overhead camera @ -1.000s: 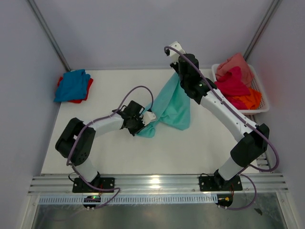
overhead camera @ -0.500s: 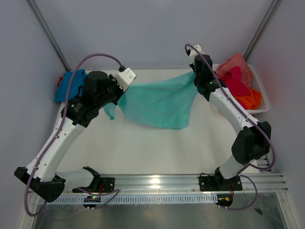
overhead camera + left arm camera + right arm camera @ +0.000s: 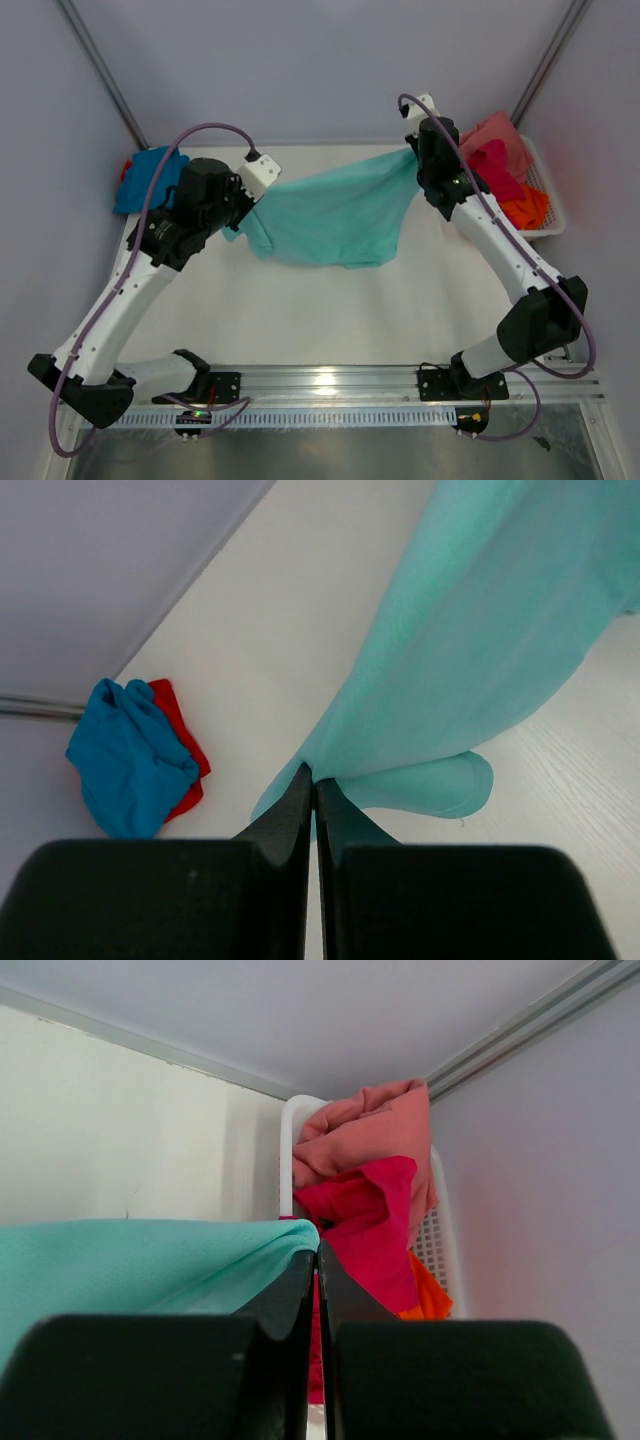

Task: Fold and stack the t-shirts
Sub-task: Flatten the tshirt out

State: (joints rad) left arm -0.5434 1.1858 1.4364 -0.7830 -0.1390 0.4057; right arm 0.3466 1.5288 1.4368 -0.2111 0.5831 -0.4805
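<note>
Widely outstretched mint-teal t-shirt (image 3: 330, 215) over table (image 3: 300, 310).

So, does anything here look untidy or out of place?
Mostly the stack at the far left corner: the blue t-shirt lies rumpled and skewed over the red t-shirt, which sticks out at one side. The mint-teal t-shirt, pinched by the left hand and right hand, hangs unevenly, a loose flap drooping.

My top camera looks down from high behind the near edge over the whole table (image 3: 300, 300). The left wrist camera, close in, faces the blue t-shirt (image 3: 125, 755); the right wrist one faces the basket (image 3: 287, 1160). All three share the mint-teal t-shirt (image 3: 330, 215).
</note>
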